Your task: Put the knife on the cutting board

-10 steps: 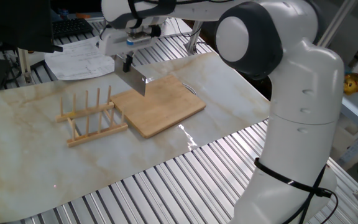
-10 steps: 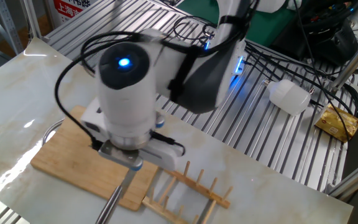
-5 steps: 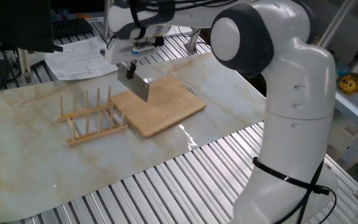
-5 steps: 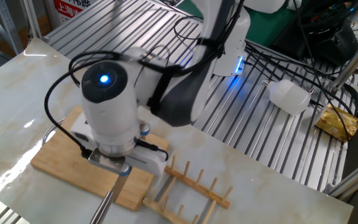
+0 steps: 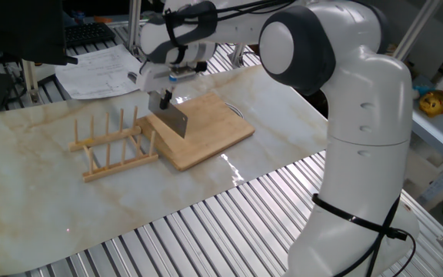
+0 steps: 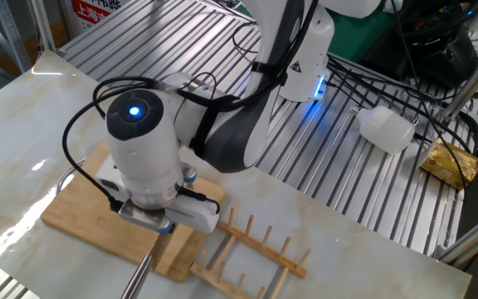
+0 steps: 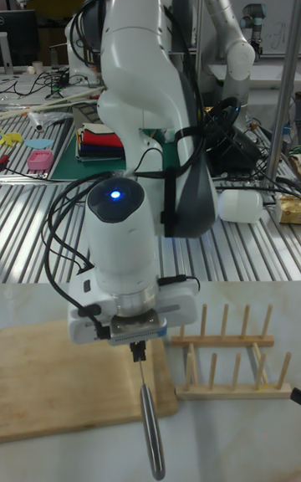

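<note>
My gripper (image 5: 163,97) is shut on the broad grey blade of the knife (image 5: 177,121), which hangs down and slightly tilted. The blade sits low over the left end of the light-brown cutting board (image 5: 206,131), close to the rack; I cannot tell whether it touches the wood. In the other fixed view the gripper (image 6: 159,227) shows under the wrist, with the knife (image 6: 143,270) edge-on past the cutting board (image 6: 85,208). In the tall fixed view the knife (image 7: 150,423) hangs from the gripper (image 7: 138,350) at the right end of the cutting board (image 7: 58,382).
A wooden rack with upright dowels (image 5: 112,146) stands just left of the board, close to the blade. Papers (image 5: 98,68) lie at the back left. A white bottle (image 6: 386,129) and a yellow packet (image 6: 451,163) rest on the metal slats beyond the marble top.
The gripper has carried the knife down and forward, from above the board's far left corner to low over its left end.
</note>
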`<state>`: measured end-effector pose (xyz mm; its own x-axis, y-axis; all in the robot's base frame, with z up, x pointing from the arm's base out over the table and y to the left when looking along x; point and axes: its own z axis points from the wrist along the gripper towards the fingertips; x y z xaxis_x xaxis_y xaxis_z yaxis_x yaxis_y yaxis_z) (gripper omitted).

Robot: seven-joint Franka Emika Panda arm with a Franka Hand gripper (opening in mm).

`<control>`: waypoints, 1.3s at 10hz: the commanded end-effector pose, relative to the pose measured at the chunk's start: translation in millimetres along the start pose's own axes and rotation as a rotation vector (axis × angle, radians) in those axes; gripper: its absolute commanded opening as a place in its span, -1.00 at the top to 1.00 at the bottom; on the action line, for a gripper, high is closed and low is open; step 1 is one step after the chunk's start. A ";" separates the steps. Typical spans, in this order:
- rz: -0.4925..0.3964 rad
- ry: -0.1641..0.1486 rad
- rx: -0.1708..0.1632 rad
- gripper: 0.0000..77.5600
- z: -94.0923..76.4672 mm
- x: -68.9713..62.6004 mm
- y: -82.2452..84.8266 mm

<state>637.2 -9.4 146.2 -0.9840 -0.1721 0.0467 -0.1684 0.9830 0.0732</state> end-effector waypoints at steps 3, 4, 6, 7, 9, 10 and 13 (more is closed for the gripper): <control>0.010 -0.024 -0.023 0.97 9.9 7.9 -1.5; 0.009 -0.025 -0.027 0.97 11.9 7.8 -3.0; 0.001 -0.031 -0.028 0.97 17.2 7.3 -6.7; -0.002 -0.036 -0.027 0.97 19.5 6.7 -7.8; 0.010 -0.046 -0.025 0.97 23.7 4.6 -8.0; 0.023 -0.043 -0.019 0.97 24.7 4.0 -7.9; 0.023 -0.043 -0.019 -0.99 24.7 4.0 -7.9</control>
<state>631.1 -16.3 121.6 -0.9865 -0.1635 0.0076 -0.1620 0.9818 0.0992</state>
